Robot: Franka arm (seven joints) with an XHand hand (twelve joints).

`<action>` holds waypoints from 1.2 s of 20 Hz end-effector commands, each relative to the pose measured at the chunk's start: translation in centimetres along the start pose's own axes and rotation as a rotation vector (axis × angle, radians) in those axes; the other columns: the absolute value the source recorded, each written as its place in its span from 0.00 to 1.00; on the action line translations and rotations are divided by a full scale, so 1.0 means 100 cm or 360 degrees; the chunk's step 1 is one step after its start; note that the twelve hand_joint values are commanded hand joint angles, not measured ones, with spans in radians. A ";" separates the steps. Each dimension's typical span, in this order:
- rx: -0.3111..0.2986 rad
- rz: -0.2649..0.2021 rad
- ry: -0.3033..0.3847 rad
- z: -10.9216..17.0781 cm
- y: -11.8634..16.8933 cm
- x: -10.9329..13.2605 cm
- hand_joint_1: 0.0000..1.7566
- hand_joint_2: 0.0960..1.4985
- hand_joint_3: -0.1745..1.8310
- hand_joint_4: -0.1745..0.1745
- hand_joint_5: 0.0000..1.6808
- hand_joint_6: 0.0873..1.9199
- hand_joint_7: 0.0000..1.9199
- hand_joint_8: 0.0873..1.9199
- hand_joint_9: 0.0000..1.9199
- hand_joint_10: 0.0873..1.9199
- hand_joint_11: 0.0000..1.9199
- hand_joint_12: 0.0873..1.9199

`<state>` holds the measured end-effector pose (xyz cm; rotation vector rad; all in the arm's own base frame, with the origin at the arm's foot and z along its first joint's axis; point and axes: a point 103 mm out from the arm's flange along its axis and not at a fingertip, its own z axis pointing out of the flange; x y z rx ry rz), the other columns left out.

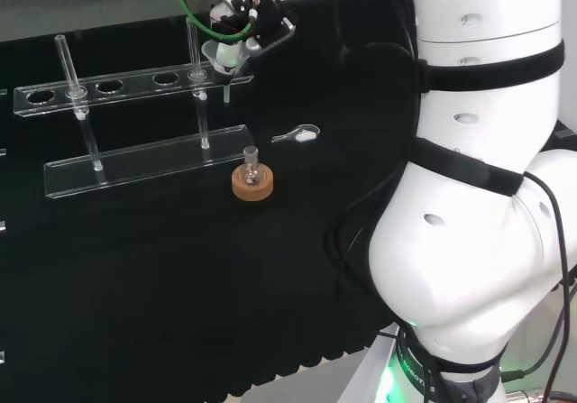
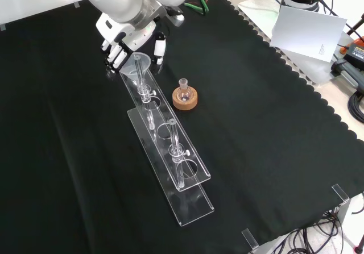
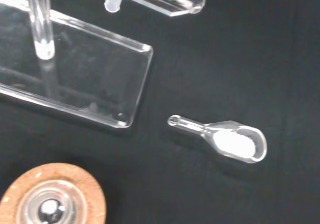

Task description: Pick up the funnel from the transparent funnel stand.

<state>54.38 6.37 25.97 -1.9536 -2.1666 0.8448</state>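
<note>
From my remote station, the hand (image 2: 132,42) hung at the funnel (image 2: 138,65), fingers curled beside its cone; whether they gripped it I could not tell. The funnel sat in the end hole of the transparent funnel stand (image 2: 170,152), cone up, stem pointing toward six o'clock in the head view.

A robotics laboratory bench draped in black cloth (image 2: 273,152) with a scalloped edge carries chemistry glassware: a clear acrylic two-tier funnel stand (image 2: 165,152) at the centre of the front view, and a small glass flask in a round cork ring (image 2: 185,99) at its 1 o'clock. A clear plastic scoop holding white powder (image 3: 231,140) lies near the cork ring. Cables and a white panel (image 2: 307,29) sit at 2 o'clock, off the cloth.
</note>
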 end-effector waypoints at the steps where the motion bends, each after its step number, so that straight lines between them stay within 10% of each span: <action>1: -0.0213 0.0102 -0.0236 -0.013 -0.010 0.001 0.47 0.64 0.00 0.28 0.29 0.00 0.23 0.37 0.44 0.29 0.19 0.73; 9: -0.0307 0.0143 -0.0354 -0.045 -0.044 -0.012 0.51 0.66 0.00 0.37 0.36 0.29 0.35 0.36 0.55 0.28 0.25 0.68; 24: -0.0313 0.0335 -0.0391 -0.058 -0.157 0.027 0.51 0.66 0.00 0.38 0.35 0.34 0.34 0.37 0.56 0.28 0.26 0.68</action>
